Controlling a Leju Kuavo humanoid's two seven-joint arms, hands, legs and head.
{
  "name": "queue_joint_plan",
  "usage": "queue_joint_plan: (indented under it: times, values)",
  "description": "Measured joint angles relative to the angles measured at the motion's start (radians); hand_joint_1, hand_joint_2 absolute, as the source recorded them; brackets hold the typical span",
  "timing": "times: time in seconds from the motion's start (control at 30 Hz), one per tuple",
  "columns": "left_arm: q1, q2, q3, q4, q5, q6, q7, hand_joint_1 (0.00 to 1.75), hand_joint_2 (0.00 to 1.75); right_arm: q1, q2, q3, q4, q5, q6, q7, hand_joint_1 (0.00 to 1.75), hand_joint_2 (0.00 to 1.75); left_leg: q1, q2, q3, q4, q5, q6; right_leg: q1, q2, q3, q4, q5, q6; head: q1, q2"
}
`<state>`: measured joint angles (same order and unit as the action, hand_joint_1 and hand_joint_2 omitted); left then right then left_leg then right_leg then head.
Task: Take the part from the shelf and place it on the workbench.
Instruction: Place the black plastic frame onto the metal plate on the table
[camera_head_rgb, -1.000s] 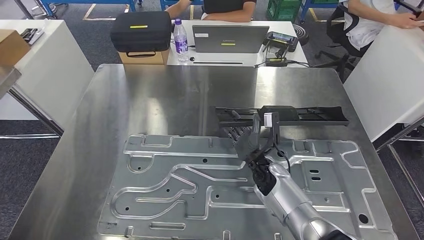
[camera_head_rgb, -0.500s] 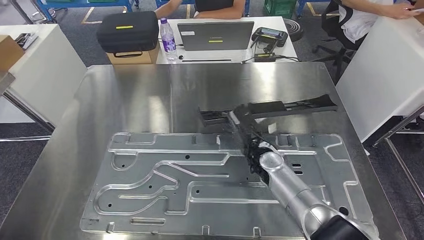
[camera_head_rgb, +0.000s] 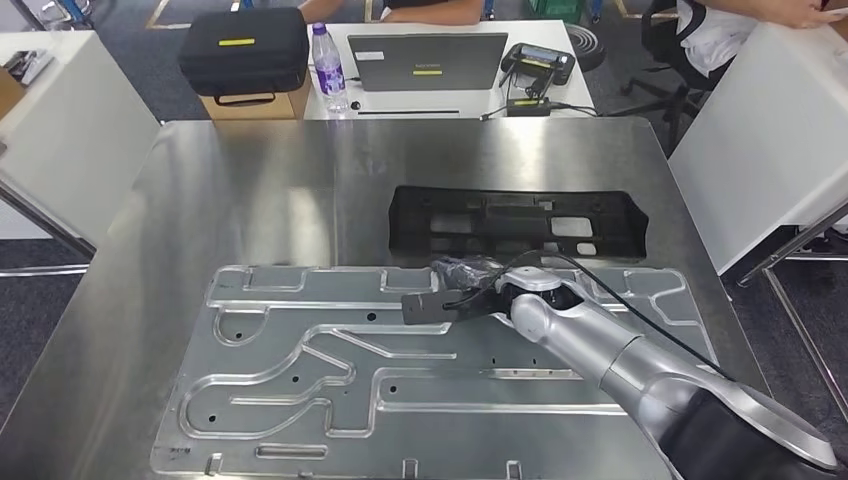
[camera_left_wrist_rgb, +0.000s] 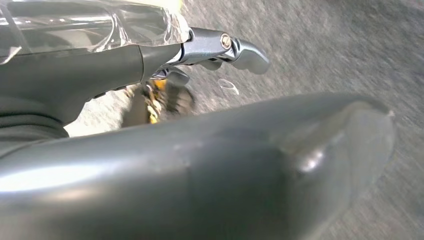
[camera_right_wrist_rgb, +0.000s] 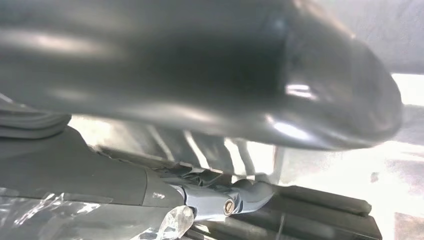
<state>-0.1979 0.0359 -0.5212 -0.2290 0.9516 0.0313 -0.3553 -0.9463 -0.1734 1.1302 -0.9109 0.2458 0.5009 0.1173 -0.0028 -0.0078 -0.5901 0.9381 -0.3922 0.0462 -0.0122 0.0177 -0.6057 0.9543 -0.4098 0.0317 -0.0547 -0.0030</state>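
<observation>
Biggest thing here is the steel workbench (camera_head_rgb: 300, 190), shiny top, taking up most of the head view. On its near half lies a big stamped alu panel (camera_head_rgb: 300, 370) w/ grooves and small holes, flat on the bench.

Next up, the right arm (camera_head_rgb: 640, 370), silver, coming in from the bottom right corner and reaching across the panel toward the middle.

The part (camera_head_rgb: 515, 222), a black plastic piece w/ lots of cutouts, lies flat on the workbench just beyond the far edge of the panel, right of center. Looks fully down on the bench, long side running left to right.

Right hand (camera_head_rgb: 470, 285) sits low over the panel's far edge, just in front of the part. Fingers are dark and bunched against the dark part, so can't tell if they touch it or how wide they are tbh. The right wrist view is blurry, shows the thumb and a dark ribbed edge behind it, no help either.

Left hand (camera_left_wrist_rgb: 165, 55) shows in the left wrist view over blurred grey floor, nothing seen in it, fingers look loosely apart.

Far side: white desk (camera_head_rgb: 450, 105) w/ a laptop (camera_head_rgb: 428, 62), black case (camera_head_rgb: 242, 52), water bottle (camera_head_rgb: 328, 68). People sitting behind it.
</observation>
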Motion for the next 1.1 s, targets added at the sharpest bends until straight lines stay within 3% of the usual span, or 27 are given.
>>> queue_joint_plan:
  times: [0.07,0.17,0.2,0.23,0.27,0.33,0.37,0.43,0.53,0.7,0.77,0.83,0.87,0.93,1.0,1.1]
  values:
    - [0.003,0.0,0.001,0.0,0.002,-0.006,-0.003,0.0,0.0,-0.016,-0.015,0.034,-0.005,-0.003,-0.024,-0.003,0.0,0.0,0.01,0.001,0.014,-0.013,0.001,0.005,0.0,-0.003,-0.018,0.042,-0.039,0.016,0.002,0.0]
    - [0.017,0.001,0.001,0.0,0.005,-0.016,-0.013,0.0,0.0,-0.013,-0.033,0.08,-0.006,-0.005,-0.073,-0.013,0.0,0.0,0.015,0.001,0.041,-0.019,-0.009,0.013,-0.011,-0.013,-0.08,0.224,-0.137,0.045,0.006,0.0]
    - [0.023,0.001,0.002,0.0,0.006,-0.017,-0.015,0.0,0.0,-0.012,-0.038,0.089,-0.007,-0.007,-0.094,-0.017,0.0,0.0,0.015,0.001,0.047,-0.019,-0.012,0.014,-0.015,-0.016,-0.096,0.268,-0.144,0.048,0.007,0.0]
    - [0.028,0.001,0.002,0.0,0.008,-0.017,-0.017,0.0,0.0,-0.013,-0.042,0.094,-0.01,-0.01,-0.116,-0.022,0.0,0.0,0.016,0.0,0.051,-0.018,-0.015,0.013,-0.018,-0.017,-0.103,0.283,-0.131,0.047,0.007,0.0]
    - [0.03,0.001,0.003,0.0,0.009,-0.017,-0.019,0.0,0.0,-0.017,-0.047,0.096,-0.014,-0.013,-0.138,-0.026,0.0,0.0,0.016,0.0,0.053,-0.016,-0.017,0.011,-0.019,-0.017,-0.097,0.261,-0.101,0.043,0.007,0.0]
    - [0.029,0.001,0.007,0.0,0.012,-0.018,-0.023,0.0,0.0,-0.035,-0.055,0.096,-0.024,-0.017,-0.174,-0.034,0.0,0.0,0.017,-0.002,0.054,-0.009,-0.024,0.004,-0.018,-0.017,-0.048,0.136,-0.019,0.032,0.007,0.0]
    - [0.027,0.001,0.009,0.0,0.013,-0.018,-0.026,0.0,0.0,-0.047,-0.058,0.096,-0.028,-0.017,-0.186,-0.037,0.0,0.0,0.015,-0.002,0.052,-0.003,-0.028,-0.001,-0.016,-0.016,-0.023,0.077,0.005,0.026,0.007,0.0]
    - [0.023,0.001,0.016,0.0,0.015,-0.016,-0.031,0.0,0.0,-0.059,-0.062,0.095,-0.039,-0.017,-0.218,-0.041,0.0,0.0,0.013,0.0,0.042,0.007,-0.031,-0.011,-0.01,-0.014,-0.001,0.019,0.009,0.015,0.007,0.0]
    - [0.022,0.0,0.024,0.0,0.018,-0.01,-0.036,0.0,0.0,-0.048,-0.068,0.086,-0.055,-0.023,-0.301,-0.05,0.0,0.0,0.015,0.001,0.034,0.01,-0.028,-0.022,-0.005,-0.013,-0.003,0.013,0.003,0.005,0.006,0.0]
    - [0.024,0.0,0.025,0.0,0.02,-0.009,-0.041,0.0,0.0,-0.037,-0.07,0.068,-0.062,-0.038,-0.356,-0.06,0.0,0.0,0.017,0.001,0.029,0.017,-0.036,-0.025,-0.009,-0.014,-0.002,0.009,0.006,-0.001,0.006,0.0]
    - [0.031,0.0,0.034,0.0,0.021,-0.004,-0.065,0.0,0.0,0.028,-0.073,-0.028,-0.092,-0.149,-0.484,-0.136,0.0,0.0,0.019,0.003,-0.046,0.194,-0.121,-0.034,-0.01,-0.014,0.0,0.007,0.009,-0.008,0.005,0.0]
    - [0.041,0.0,0.044,0.0,0.021,0.0,-0.091,0.0,0.0,0.119,-0.074,-0.152,-0.129,-0.316,-0.605,-0.254,0.0,0.0,0.019,0.003,-0.102,0.336,-0.174,-0.038,-0.007,-0.015,0.0,0.007,0.012,-0.013,0.004,0.0]
    - [0.045,0.0,0.045,0.0,0.021,-0.001,-0.096,0.0,0.0,0.146,-0.075,-0.19,-0.14,-0.372,-0.622,-0.294,0.0,0.0,0.019,0.003,-0.083,0.296,-0.147,-0.036,-0.006,-0.015,0.0,0.008,0.012,-0.013,0.004,0.0]
    - [0.046,0.0,0.049,0.0,0.019,-0.001,-0.102,0.0,0.0,0.19,-0.074,-0.271,-0.166,-0.469,-0.645,-0.361,0.0,0.0,0.017,0.003,-0.003,0.137,-0.079,-0.027,-0.005,-0.014,0.002,0.008,0.014,-0.011,0.003,0.0]
    - [0.044,-0.001,0.051,0.0,0.019,0.0,-0.105,0.0,0.0,0.227,-0.074,-0.345,-0.196,-0.552,-0.657,-0.406,0.0,0.0,0.012,0.001,0.049,0.031,-0.047,-0.02,-0.001,-0.015,0.0,0.009,0.018,-0.004,0.003,0.0]
    - [0.044,-0.001,0.051,0.0,0.019,0.002,-0.103,0.0,0.0,0.293,-0.07,-0.431,-0.243,-0.644,-0.667,-0.446,0.0,0.0,0.009,0.0,0.048,0.023,-0.04,-0.009,-0.001,-0.015,-0.005,0.009,0.027,0.012,0.004,0.0]
